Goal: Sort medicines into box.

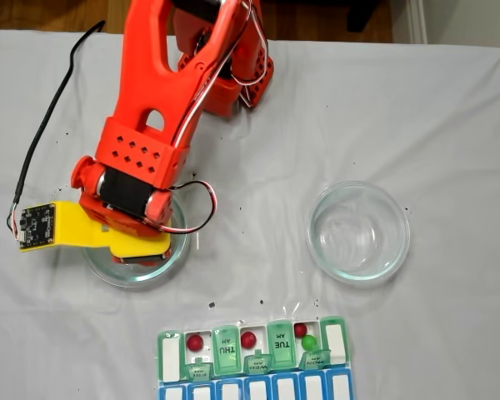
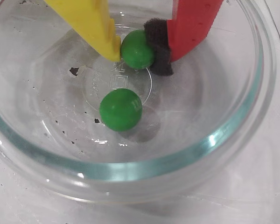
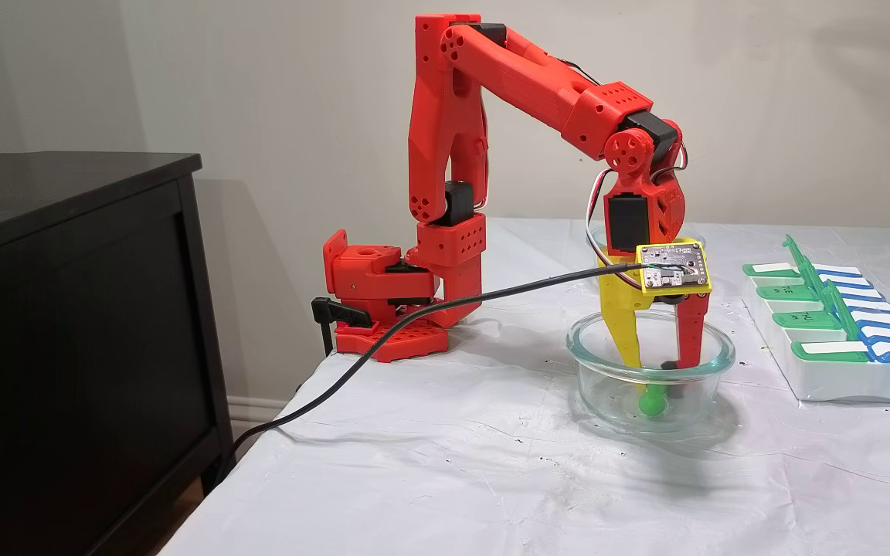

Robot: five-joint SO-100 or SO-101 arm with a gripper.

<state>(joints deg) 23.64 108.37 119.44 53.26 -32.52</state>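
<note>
In the wrist view the claw (image 2: 137,50), down inside a glass bowl (image 2: 233,135), pinches one green pill (image 2: 137,49) between yellow and red fingers, a second green pill (image 2: 121,109) lying loose at 6 o'clock of it, the box (image 1: 252,360) well apart on the counter (image 1: 450,125).

The pincer (image 2: 144,52) is hemmed in by the wall of the glass bowl (image 2: 233,140), with 1 loose green pill (image 2: 121,109) lying just beside its tips. Open tabletop (image 1: 258,225) is left between this bowl and the other bowl (image 1: 358,232). Raised lids stand along the pill organizer (image 1: 254,354).
</note>
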